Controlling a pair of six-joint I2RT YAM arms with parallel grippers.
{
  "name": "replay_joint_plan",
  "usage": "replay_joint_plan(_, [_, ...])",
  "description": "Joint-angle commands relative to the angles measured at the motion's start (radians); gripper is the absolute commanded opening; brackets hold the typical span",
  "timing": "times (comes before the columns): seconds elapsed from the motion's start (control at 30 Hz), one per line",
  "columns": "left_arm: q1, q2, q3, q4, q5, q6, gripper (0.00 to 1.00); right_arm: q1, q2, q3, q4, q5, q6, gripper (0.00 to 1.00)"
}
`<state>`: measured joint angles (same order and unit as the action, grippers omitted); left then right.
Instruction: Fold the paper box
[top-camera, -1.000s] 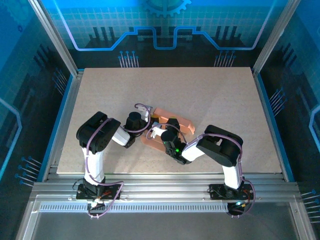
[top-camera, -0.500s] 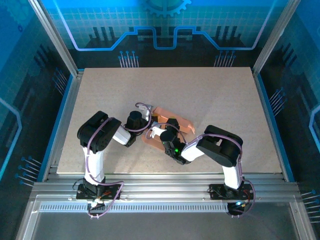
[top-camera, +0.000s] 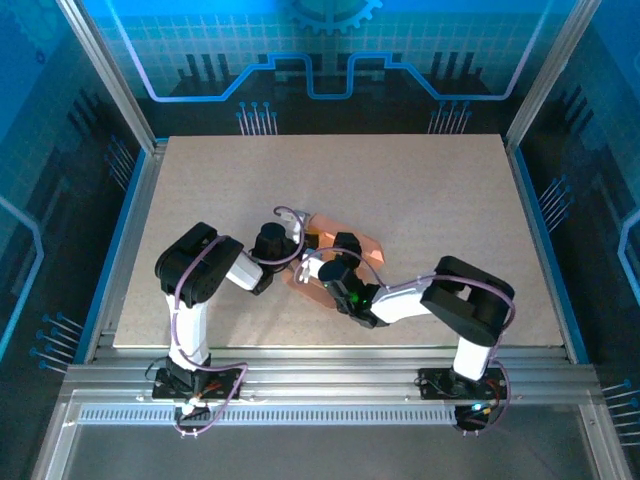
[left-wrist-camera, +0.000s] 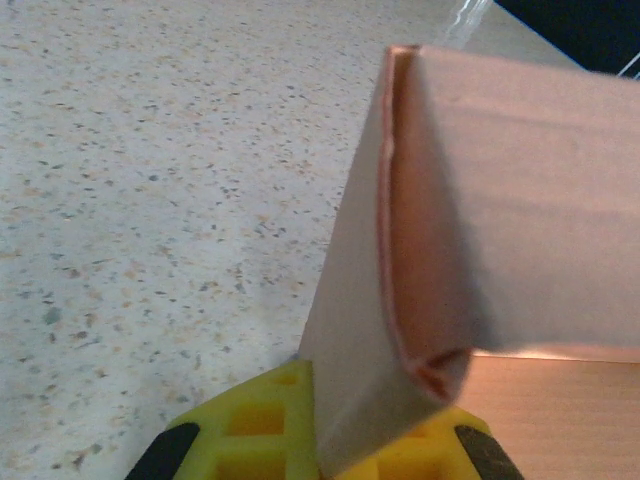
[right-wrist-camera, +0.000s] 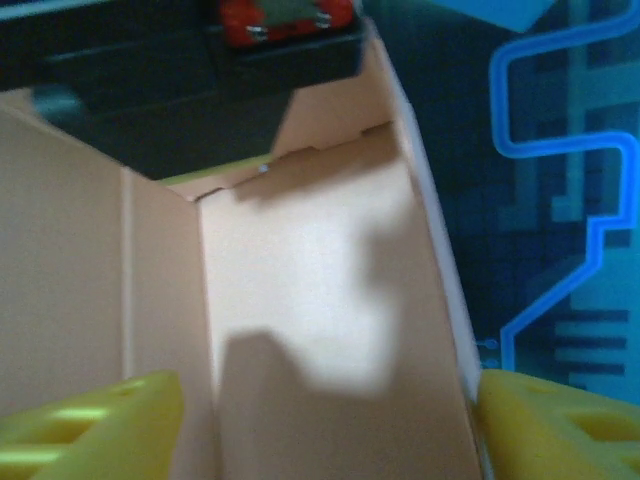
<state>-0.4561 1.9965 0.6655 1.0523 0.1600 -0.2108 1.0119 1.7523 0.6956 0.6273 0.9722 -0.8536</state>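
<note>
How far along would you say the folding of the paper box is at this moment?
Done: the paper box has walls standing up along their creases, forming a corner. In hand: the left gripper pinches one upright wall, while the right gripper, open, straddles the inside. Left: the top looks open and the shape loose, so it probably needs further folding and closing.

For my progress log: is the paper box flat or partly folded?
Partly folded: the paper box has a panel doubled over, and walls stand up along creases.
</note>
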Motion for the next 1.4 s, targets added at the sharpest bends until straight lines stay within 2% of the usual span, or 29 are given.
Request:
replay_joint_plan(0.0, [0.006, 0.001, 0.025, 0.043, 0.039, -0.016, 0.0, 0.026, -0.09, -0.014, -0.254, -0.092, 0.207, 0.89])
replay_joint_plan(0.13, [0.029, 0.001, 0.024, 0.036, 0.052, -0.048, 0.0, 0.03, -0.231, -0.011, -0.475, -0.182, 0.42, 0.95])
replay_joint_plan(0.4, [0.056, 0.019, 0.049, 0.024, 0.097, -0.093, 0.0, 0.01, -0.453, 0.062, -0.718, -0.32, 0.653, 0.97])
replay_joint_plan(0.5, [0.065, 0.023, 0.065, 0.015, 0.139, -0.098, 0.0, -0.061, -0.524, 0.118, -0.742, -0.466, 0.786, 0.97])
replay_joint_plan(0.6, [0.069, 0.016, 0.071, -0.002, 0.174, -0.093, 0.0, -0.194, -0.562, 0.193, -0.775, -0.669, 0.966, 0.96])
replay_joint_plan(0.67, [0.07, 0.013, 0.073, -0.011, 0.188, -0.081, 0.0, -0.277, -0.56, 0.266, -0.796, -0.766, 1.074, 0.95])
replay_joint_plan(0.8, [0.069, 0.016, 0.073, -0.015, 0.191, -0.075, 0.0, -0.37, -0.547, 0.358, -0.807, -0.886, 1.162, 0.94])
replay_joint_plan(0.9, [0.069, 0.013, 0.075, -0.011, 0.219, -0.074, 0.0, -0.488, -0.515, 0.443, -0.906, -0.959, 1.278, 0.92])
replay_joint_plan(1.03, [0.07, 0.001, 0.083, 0.009, 0.328, -0.091, 0.0, -0.705, -0.41, 0.462, -0.963, -1.222, 1.422, 0.91])
replay_joint_plan(1.1, [0.07, -0.004, 0.088, 0.023, 0.382, -0.107, 0.0, -0.773, -0.352, 0.437, -0.939, -1.31, 1.48, 0.87])
replay_joint_plan(1.2, [0.068, -0.007, 0.094, 0.053, 0.449, -0.13, 0.0, -0.821, -0.259, 0.407, -0.893, -1.388, 1.546, 0.76])
replay_joint_plan(1.37, [0.068, 0.0, 0.109, 0.099, 0.484, -0.193, 0.0, -0.808, -0.141, 0.393, -0.782, -1.501, 1.59, 0.6])
